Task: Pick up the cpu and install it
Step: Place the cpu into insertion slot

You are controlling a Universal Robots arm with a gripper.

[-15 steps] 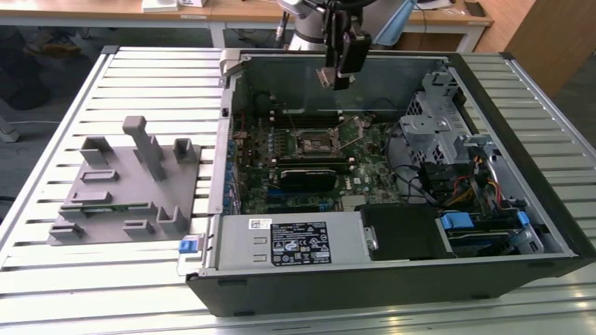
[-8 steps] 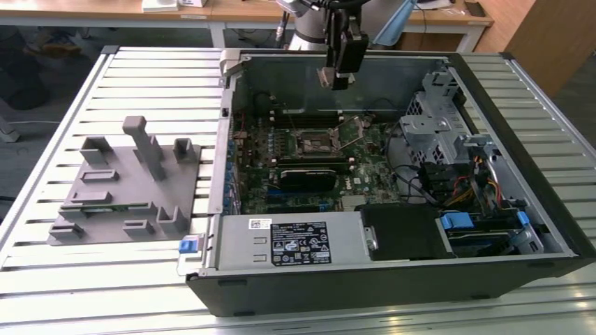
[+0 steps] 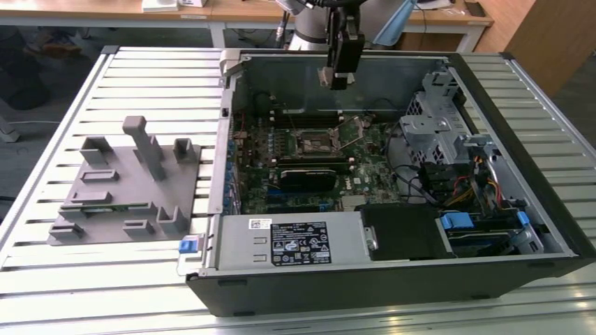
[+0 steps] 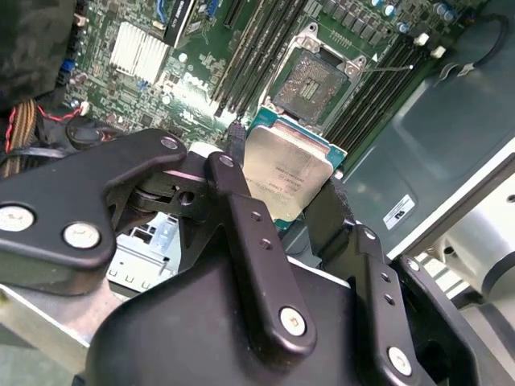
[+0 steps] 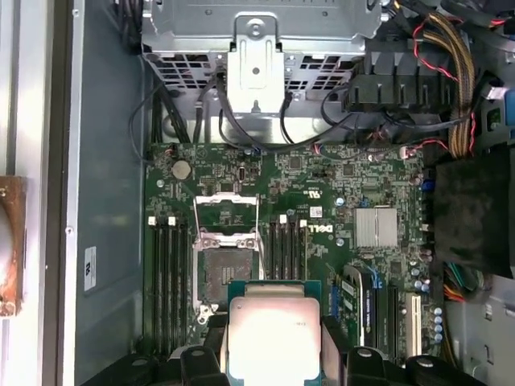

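CPU is a single chip, pinched by two opposite edges between the black fingers of the gripper. It hangs in the air above the motherboard, metal lid towards the wrist cameras, its greenish rim showing in both wrist views.

Taken from the exterior view's left, one grey fixture sits on the slatted table. Just beside it stands one open computer case. The gripper is poised over the case's far side, above the board. One drive cage fills the exterior view's right of the case.

One socket lies open and empty on the board, its retaining frame raised, near the held chip in the first wrist view but apart from it.

The chip is judged light, thin and stiff, with a slick lid. Its underside and the socket's contacts are likely fragile, so the bare edges are the safe place to hold it.
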